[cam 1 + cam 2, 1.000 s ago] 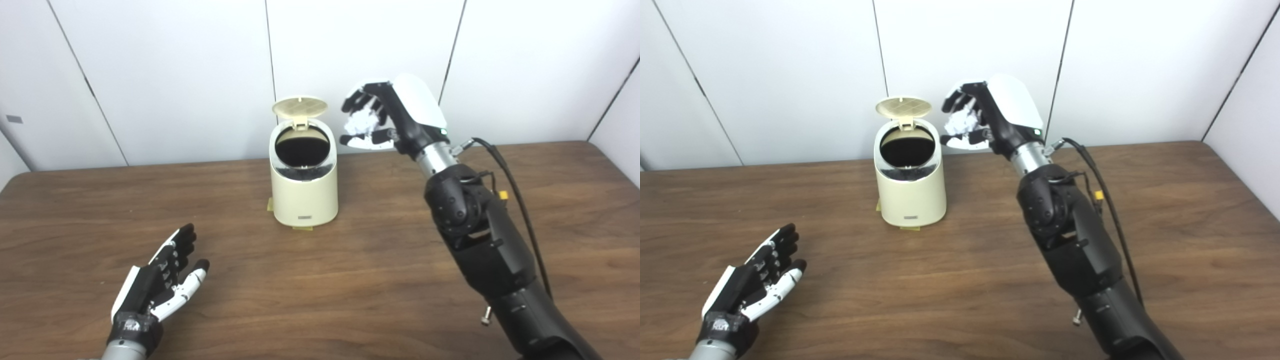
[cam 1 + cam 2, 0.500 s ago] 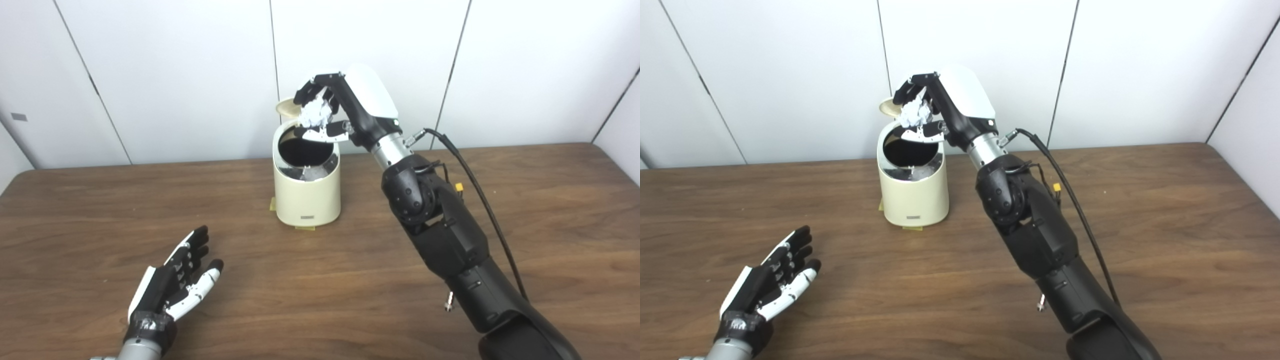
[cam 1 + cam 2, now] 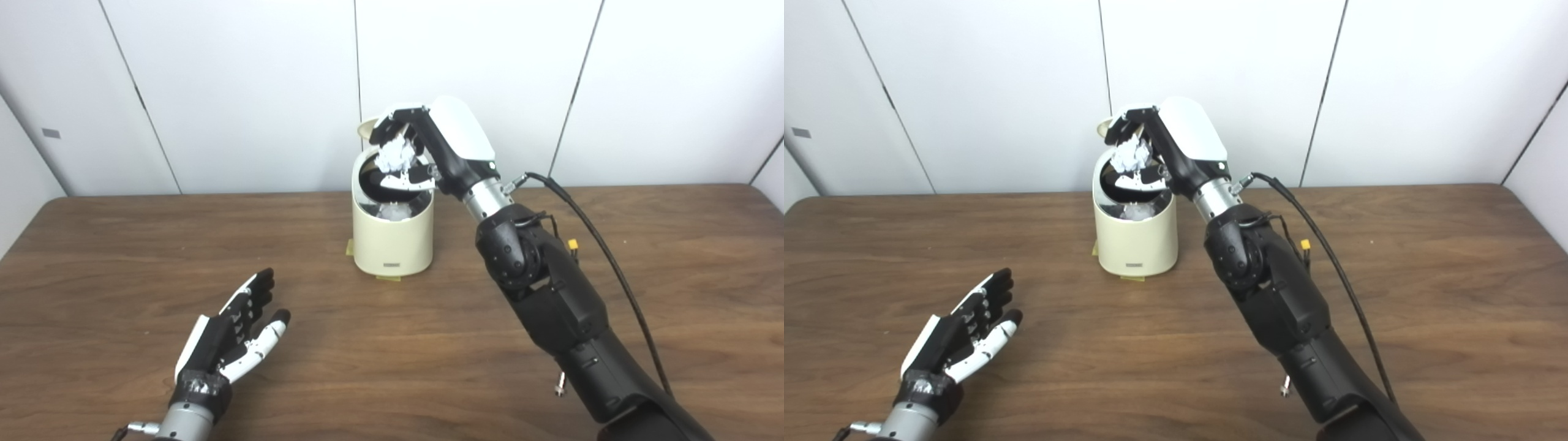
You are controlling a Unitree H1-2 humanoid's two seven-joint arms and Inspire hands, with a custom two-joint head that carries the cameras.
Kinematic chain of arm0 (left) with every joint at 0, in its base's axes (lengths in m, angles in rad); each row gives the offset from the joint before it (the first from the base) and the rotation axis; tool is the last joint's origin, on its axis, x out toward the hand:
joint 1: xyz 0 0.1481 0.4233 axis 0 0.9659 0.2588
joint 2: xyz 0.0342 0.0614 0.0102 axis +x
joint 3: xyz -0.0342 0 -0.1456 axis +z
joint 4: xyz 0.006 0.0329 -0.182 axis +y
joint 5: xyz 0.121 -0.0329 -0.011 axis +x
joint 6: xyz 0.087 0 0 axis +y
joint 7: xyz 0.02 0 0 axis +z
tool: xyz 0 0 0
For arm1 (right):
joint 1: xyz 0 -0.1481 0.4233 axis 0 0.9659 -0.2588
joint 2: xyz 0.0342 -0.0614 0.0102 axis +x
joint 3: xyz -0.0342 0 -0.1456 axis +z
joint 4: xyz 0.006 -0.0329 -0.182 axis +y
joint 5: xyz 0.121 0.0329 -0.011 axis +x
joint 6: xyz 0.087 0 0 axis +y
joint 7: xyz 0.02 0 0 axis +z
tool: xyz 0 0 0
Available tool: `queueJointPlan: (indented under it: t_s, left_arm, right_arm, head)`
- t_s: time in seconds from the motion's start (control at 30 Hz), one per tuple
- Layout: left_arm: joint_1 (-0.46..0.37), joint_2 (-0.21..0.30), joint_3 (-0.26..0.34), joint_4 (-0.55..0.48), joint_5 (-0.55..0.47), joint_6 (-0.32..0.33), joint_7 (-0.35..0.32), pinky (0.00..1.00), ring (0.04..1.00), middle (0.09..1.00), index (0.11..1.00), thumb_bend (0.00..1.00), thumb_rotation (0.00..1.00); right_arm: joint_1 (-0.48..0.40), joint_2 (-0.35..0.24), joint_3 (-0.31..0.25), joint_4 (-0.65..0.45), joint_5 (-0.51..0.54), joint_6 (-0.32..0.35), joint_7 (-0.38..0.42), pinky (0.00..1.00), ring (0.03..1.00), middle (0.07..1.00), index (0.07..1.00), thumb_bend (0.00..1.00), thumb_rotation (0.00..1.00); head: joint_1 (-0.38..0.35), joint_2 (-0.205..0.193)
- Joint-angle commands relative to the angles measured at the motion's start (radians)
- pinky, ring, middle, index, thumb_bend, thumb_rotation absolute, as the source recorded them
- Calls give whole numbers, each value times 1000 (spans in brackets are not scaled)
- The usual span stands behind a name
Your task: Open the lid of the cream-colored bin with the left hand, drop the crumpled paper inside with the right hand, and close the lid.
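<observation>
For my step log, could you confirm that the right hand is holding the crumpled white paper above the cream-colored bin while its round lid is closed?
Not quite: the round lid is open, tipped up behind the bin's mouth, as the left eye view shows. The rest holds: the right hand holds the crumpled white paper above the cream-colored bin.

The worktop [image 3: 122, 257] is brown wood grain with a smooth, faintly satin finish. The bin [image 3: 392, 239] looks like smooth cream plastic, its rim ring shiny and mirror-like below the right hand's fingers [image 3: 392, 122]. Between those fingers sits crumpled white paper [image 3: 395, 154], rough and creased. The right hand [image 3: 429, 144] has a glossy white plastic back and matt black parts; the left hand [image 3: 229, 343] is likewise matt black and white plastic.
</observation>
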Motion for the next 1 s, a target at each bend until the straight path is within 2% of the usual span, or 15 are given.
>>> queueJointPlan:
  t_s: [0.0, 0.53, 0.6, 0.87, 0.97]
  left_arm:
    - [-38, 1, 5, -30, 12, -33, 0, 1000, 954, 941, 947, 432, 277]
    - [-34, -4, 11, -74, 20, -8, 4, 987, 947, 941, 948, 434, 274]
    - [-33, -3, 10, -76, 27, -6, 6, 977, 942, 936, 946, 436, 276]
    - [-31, -5, 11, -79, 36, -3, -1, 983, 944, 935, 945, 434, 267]
    - [-33, -7, 11, -75, 34, -6, -4, 992, 947, 939, 945, 432, 264]
  right_arm:
    - [-50, -4, -18, -15, 13, -24, -26, 307, 395, 511, 503, 495, 0]
    - [-36, -21, -31, 72, 11, -7, -51, 302, 393, 515, 520, 493, 0]
    - [-33, -23, -30, 82, 15, -22, -61, 305, 395, 515, 520, 494, 0]
    - [-30, -25, -28, 103, 34, -53, -64, 431, 395, 504, 573, 494, 0]
    - [-31, -23, -27, 100, 34, -37, -57, 350, 405, 507, 575, 492, 0]
  head:
    - [-2, 4]
    - [1, 19]
    - [2, 22]
    - [-3, 30]
    - [-9, 33]
